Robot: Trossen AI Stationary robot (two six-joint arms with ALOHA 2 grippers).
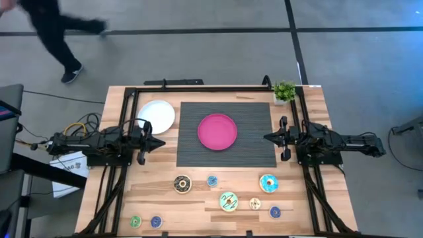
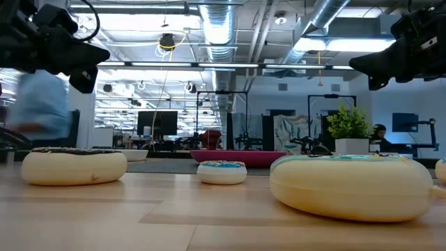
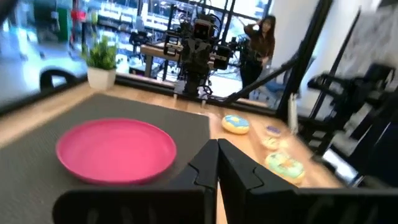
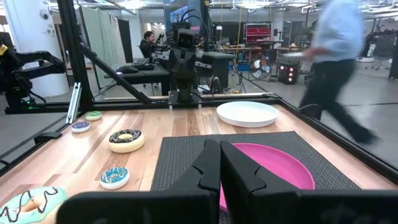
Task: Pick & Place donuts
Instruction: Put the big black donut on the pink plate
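Observation:
Several toy donuts lie flat on the wooden table near its front edge: a chocolate-brown one (image 1: 182,184), a light blue one (image 1: 268,183), a pale green one (image 1: 229,201), and tiny ones such as a blue (image 1: 212,180) and a cream (image 1: 255,203). A pink plate (image 1: 217,131) rests on a dark grey mat (image 1: 227,155), and a white plate (image 1: 156,116) lies left of the mat. My left gripper (image 1: 160,141) hovers shut at the mat's left edge, pointing level toward the pink plate. My right gripper (image 1: 268,137) hovers shut at the mat's right edge, facing it.
A small potted plant (image 1: 284,91) stands at the far right corner. Black frame rails (image 1: 198,88) run along the table's far edge and both sides. A person (image 1: 56,30) walks on the floor beyond the far left corner. Bare wood lies between the donuts and the mat.

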